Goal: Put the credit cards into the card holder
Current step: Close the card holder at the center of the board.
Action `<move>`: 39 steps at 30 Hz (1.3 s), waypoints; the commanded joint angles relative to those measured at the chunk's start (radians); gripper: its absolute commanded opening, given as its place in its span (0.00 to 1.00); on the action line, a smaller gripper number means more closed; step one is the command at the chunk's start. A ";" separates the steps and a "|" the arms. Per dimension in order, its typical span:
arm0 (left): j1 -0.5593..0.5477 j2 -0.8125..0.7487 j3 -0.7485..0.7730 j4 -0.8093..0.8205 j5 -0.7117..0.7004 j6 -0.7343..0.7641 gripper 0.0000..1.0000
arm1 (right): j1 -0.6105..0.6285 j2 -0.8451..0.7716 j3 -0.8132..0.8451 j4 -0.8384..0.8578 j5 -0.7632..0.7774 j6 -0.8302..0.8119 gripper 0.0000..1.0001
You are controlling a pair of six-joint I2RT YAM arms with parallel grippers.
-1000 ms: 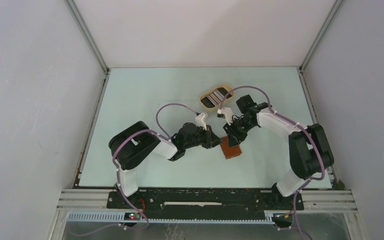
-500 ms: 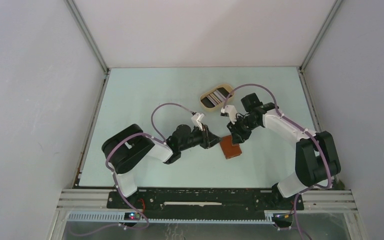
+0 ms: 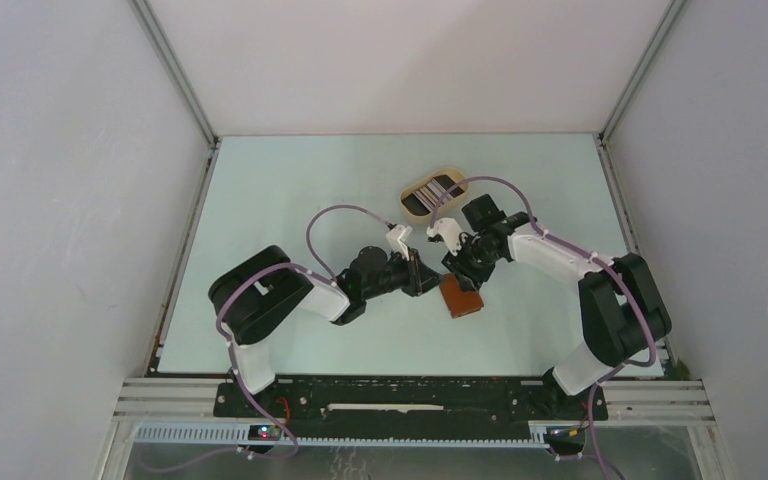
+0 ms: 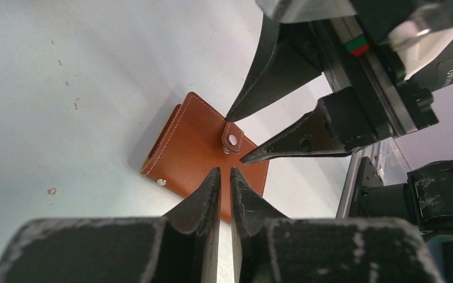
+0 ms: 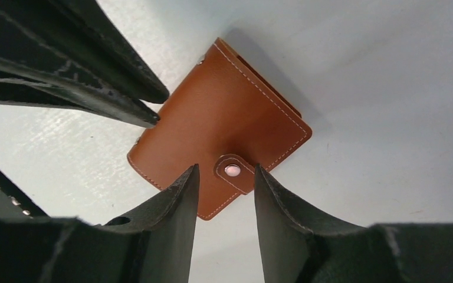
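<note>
While the reddish-brown leather card holder is seen lying snapped shut on the table, nothing is loaded yet: cards are left in the beige oval tray. Right gripper is parted around the snap tab; left gripper is nearly clenched, empty.

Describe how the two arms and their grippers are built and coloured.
Both arms mix black joint housings with white link shells, and a thin purple cable loops along each. The left gripper and right gripper have tapered, scuffed black fingers. A small red and green marking sits on the right gripper's body.
</note>
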 commanded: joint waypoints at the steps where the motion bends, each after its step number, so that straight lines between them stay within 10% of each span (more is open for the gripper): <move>1: -0.002 0.011 0.038 0.005 -0.001 0.007 0.15 | 0.025 0.011 -0.010 0.031 0.072 0.013 0.47; 39: -0.001 0.031 0.058 -0.004 0.013 0.002 0.13 | 0.016 -0.011 -0.003 0.018 0.066 0.025 0.00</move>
